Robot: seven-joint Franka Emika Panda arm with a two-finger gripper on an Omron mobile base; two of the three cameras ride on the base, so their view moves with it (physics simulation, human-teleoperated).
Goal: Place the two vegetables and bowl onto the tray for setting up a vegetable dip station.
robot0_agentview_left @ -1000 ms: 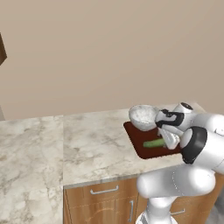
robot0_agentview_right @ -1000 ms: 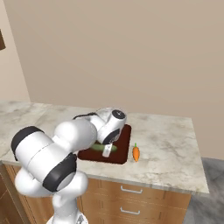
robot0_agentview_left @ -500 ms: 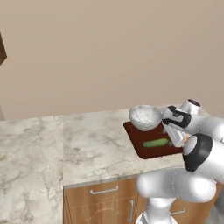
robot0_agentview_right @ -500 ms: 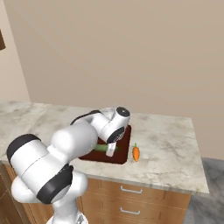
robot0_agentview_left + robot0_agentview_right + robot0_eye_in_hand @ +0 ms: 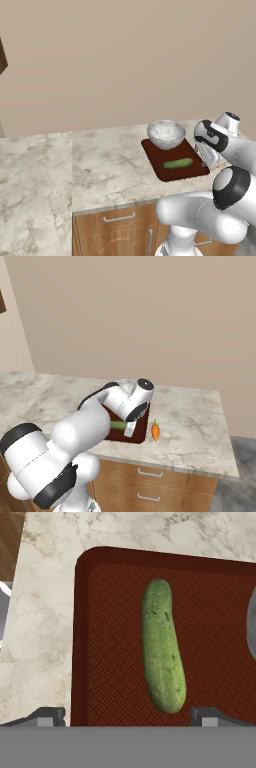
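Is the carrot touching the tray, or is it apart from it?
Apart. In the right base view the carrot lies on the marble counter beside the tray, with a strip of counter showing between them.

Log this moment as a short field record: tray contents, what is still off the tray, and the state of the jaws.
tray: dark reddish-brown, on the marble counter
bowl: on the tray's far end
cucumber: lying flat on the tray, free of the gripper
carrot: on the counter, just beside the tray, not on it
gripper: above the cucumber, jaws open, holding nothing
left to do: carrot onto the tray
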